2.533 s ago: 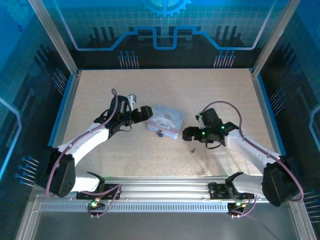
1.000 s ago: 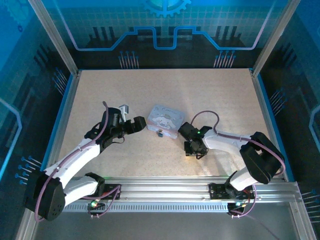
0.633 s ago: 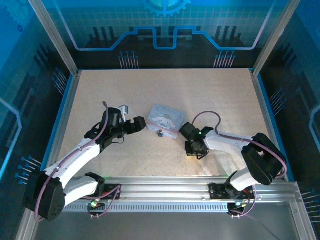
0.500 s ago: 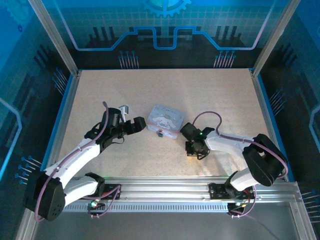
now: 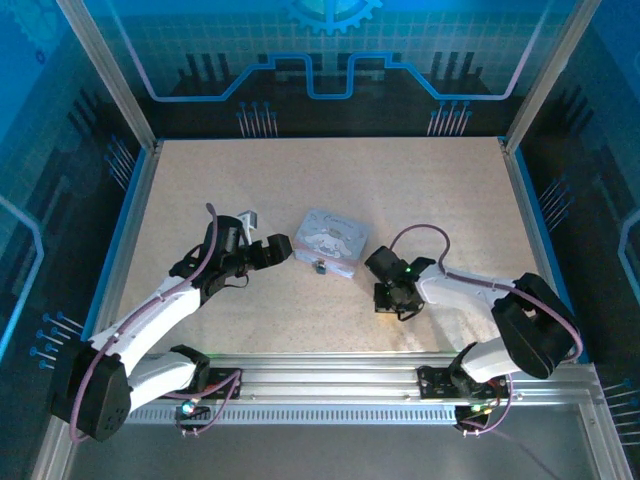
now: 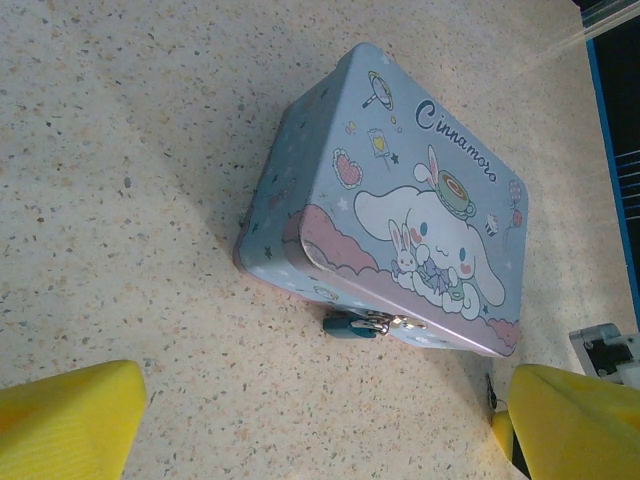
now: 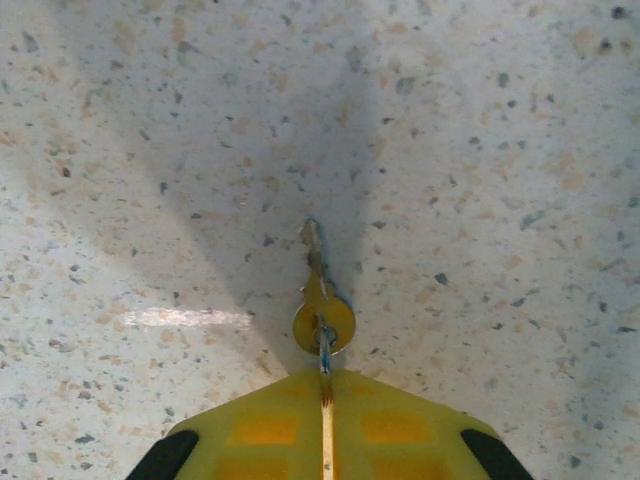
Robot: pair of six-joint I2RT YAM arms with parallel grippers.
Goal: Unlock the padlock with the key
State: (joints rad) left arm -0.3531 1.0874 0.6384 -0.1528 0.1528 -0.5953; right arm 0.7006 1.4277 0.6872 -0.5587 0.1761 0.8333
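Spanning the middle of the overhead view, the speckled tabletop (image 5: 420, 190) carries everything. The pale tin (image 5: 335, 240) with a cartoon print sits at its centre, with one arm on either side.

The left gripper (image 5: 283, 247) hovers just beside the tin's left end. In its wrist view the two yellow fingers (image 6: 65, 420) stand wide apart at the lower corners with nothing between them, and the tin lies across the middle of the frame.

The right gripper (image 5: 386, 300) is low over the tabletop, below and to the right of the tin. In its own view its fingers are pressed together along a thin seam at the bottom centre. They look pinched on the small ring at the head of the key (image 7: 322, 315).

The padlock (image 5: 320, 266) hangs at the clasp on the tin's near side, at the tin's lower edge in the overhead view. It shows as a small dark body just under the tin's rim in the left wrist view (image 6: 348, 325).

The key is the smallest thing. Its blade runs straight up the right wrist frame, away from the fingers, and lies on or just above the tabletop.

In the overhead view the padlock lies up and to the left of the right gripper, near but apart. My judgement is that the right arm must carry the key that way and line its blade up with the keyhole. The keyhole is too small to make out.
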